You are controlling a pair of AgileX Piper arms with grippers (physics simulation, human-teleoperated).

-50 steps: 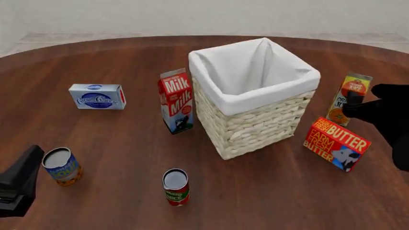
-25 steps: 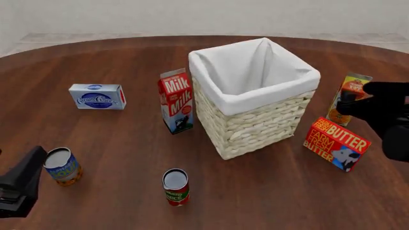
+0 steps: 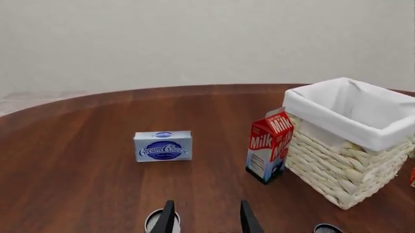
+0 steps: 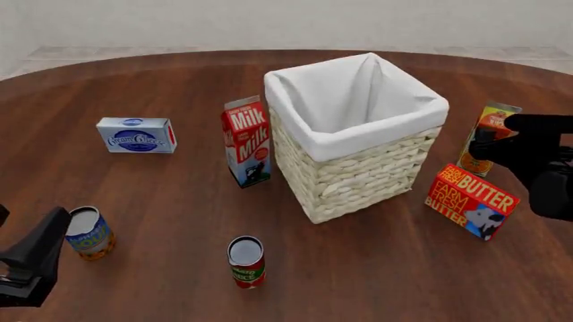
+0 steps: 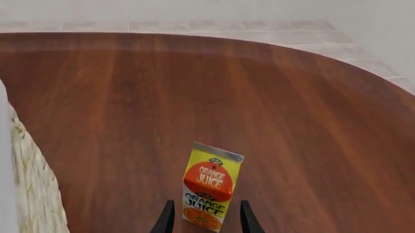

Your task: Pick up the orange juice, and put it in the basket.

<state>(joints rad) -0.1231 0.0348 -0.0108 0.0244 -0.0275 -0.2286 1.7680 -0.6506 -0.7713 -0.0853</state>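
The orange juice (image 4: pixel 484 131) stands upright on the table (image 4: pixel 179 201) just right of the basket (image 4: pixel 355 134), behind the butter box (image 4: pixel 471 201). The right gripper (image 5: pixel 204 219) hovers at the carton, jaws open to either side of its base without clamping it. Far left of the basket, the left gripper (image 3: pixel 205 221) hangs open above a can (image 4: pixel 88 232).

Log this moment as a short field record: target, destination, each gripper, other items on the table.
target: orange juice, upright on the table, right of the basket
destination: basket, nothing visible inside
right gripper: open, fingers either side of the carton's base, not closed on it
left gripper: open, holding nothing, near the blue-labelled can
others: milk carton, butter box, cream cheese box, red-labelled can
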